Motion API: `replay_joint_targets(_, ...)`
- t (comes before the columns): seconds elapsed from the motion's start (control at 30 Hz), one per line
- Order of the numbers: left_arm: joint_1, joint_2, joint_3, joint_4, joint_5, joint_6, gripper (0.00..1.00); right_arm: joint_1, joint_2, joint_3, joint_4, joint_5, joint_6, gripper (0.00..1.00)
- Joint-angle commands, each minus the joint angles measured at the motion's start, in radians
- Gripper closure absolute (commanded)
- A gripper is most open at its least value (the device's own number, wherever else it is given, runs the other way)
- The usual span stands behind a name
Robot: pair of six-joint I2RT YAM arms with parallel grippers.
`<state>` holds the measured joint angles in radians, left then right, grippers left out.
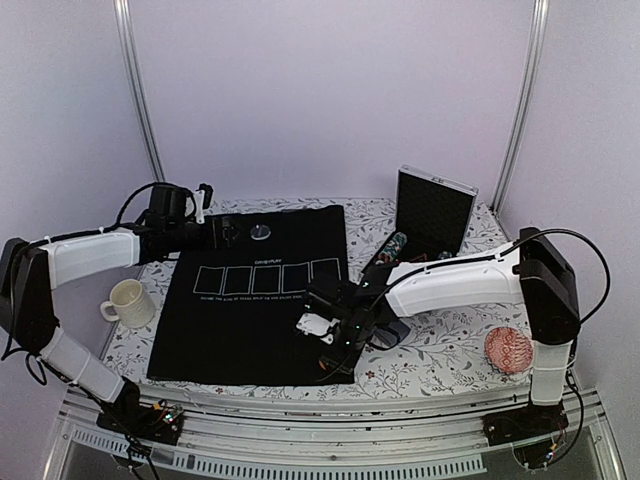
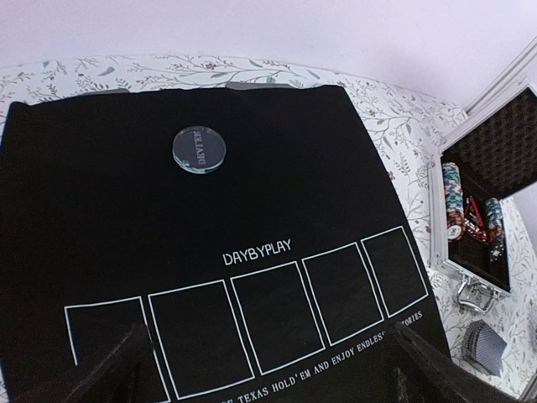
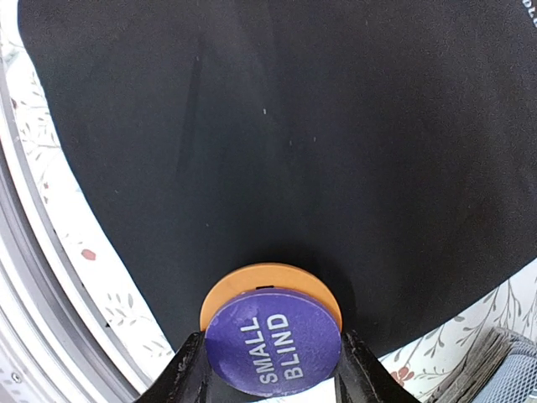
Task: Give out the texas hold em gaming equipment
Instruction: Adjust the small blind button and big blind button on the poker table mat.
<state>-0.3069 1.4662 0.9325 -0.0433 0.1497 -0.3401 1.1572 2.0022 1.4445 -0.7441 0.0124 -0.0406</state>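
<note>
Above the black mat [image 3: 336,126], right claw [image 3: 273,369] clamps purple disc [image 3: 273,340] lettered SMALL BLIND, orange disc [image 3: 268,277] behind; left claw [image 2: 268,353] apart.

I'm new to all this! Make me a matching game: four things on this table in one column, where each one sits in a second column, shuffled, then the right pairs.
Things:
1. purple disc
2. silver disc
3. cream mug
4. poker chips

Places:
A. in the open case
B. between the right gripper's fingers
C. on the black mat, beyond the printed boxes
D. on the flowered cloth, left of the mat

Pairs: 1-B, 2-C, 3-D, 4-A
</note>
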Motion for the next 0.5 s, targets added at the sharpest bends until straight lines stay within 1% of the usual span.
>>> replay_joint_targets(0.0, -0.006, 0.002, 0.023, -0.006, 0.011, 0.015, 0.03, -0.005, 0.003, 0.008, 0.052, -0.026, -0.008, 0.63)
replay_joint_targets(0.17, -0.007, 0.001, 0.023, -0.007, 0.01, 0.016, 0.03, -0.004, 0.076, 0.103, 0.129, -0.105, -0.006, 0.64)
replay_joint_targets(0.27, -0.006, -0.002, 0.022, -0.012, 0.006, 0.019, 0.03, -0.003, 0.12, 0.139, 0.138, -0.11, -0.005, 0.64)
replay_joint_targets(0.37, -0.007, -0.009, 0.021, -0.017, -0.002, 0.031, 0.03, -0.003, 0.151, 0.148, 0.119, -0.063, -0.008, 0.59)
replay_joint_targets(0.47, -0.006, -0.01, 0.021, -0.019, -0.01, 0.038, 0.03, -0.004, 0.161, 0.14, 0.086, -0.018, -0.011, 0.52)
